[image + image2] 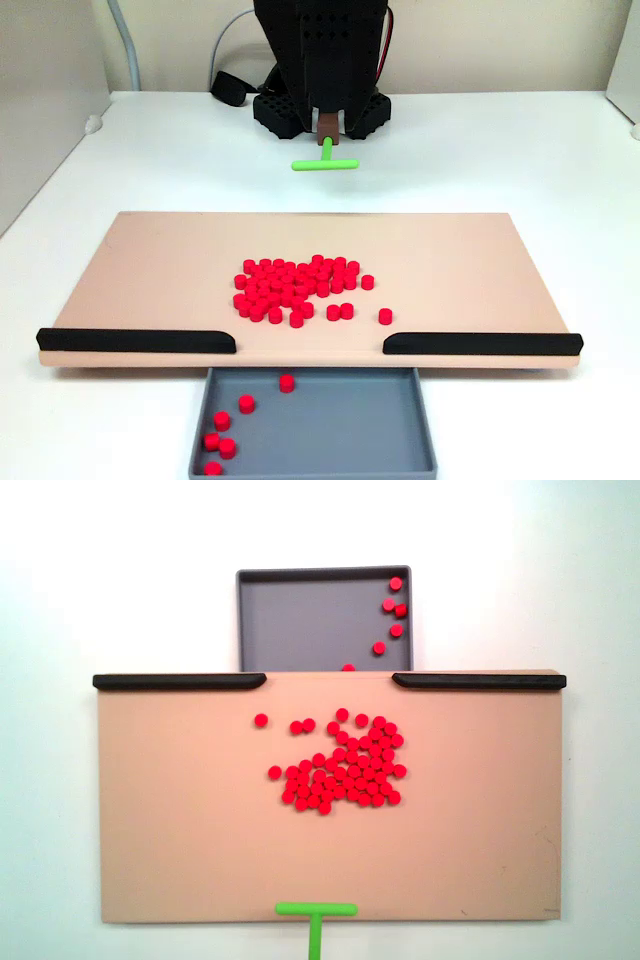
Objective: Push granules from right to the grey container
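Gripper point(327, 128) was closed on the green pusher stick point(325, 160), T-head hanging just behind the tan board point(150, 280). Granules point(295, 290) sat clustered mid-board, a few already in the grey container point(330, 420) beyond the black bars point(135, 341).

front view facing arm, overhead view — shared board point(150, 270)

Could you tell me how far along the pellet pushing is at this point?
Early on. Done: a handful of red pellets already lie in the grey tray. In hand: the green pusher, held by the gripper, sits behind the far edge of the tan board, not touching any pellets. Left: the main pile on the board must go through the gap between the black bars.
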You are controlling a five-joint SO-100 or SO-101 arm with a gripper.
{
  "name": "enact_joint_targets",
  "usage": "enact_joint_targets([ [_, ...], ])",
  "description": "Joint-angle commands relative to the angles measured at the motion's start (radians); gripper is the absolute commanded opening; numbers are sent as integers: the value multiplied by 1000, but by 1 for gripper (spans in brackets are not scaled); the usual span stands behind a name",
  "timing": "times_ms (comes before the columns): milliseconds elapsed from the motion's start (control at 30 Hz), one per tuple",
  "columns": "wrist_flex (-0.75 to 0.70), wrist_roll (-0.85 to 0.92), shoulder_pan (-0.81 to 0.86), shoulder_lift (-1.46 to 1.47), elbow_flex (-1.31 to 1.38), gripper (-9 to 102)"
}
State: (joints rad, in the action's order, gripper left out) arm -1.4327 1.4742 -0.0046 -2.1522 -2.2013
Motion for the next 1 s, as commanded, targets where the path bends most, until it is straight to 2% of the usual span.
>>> enact_joint_targets([
  [0,-6,0,-9,-23,6,0],
  [967,-6,6,-15,-35,6,0],
])
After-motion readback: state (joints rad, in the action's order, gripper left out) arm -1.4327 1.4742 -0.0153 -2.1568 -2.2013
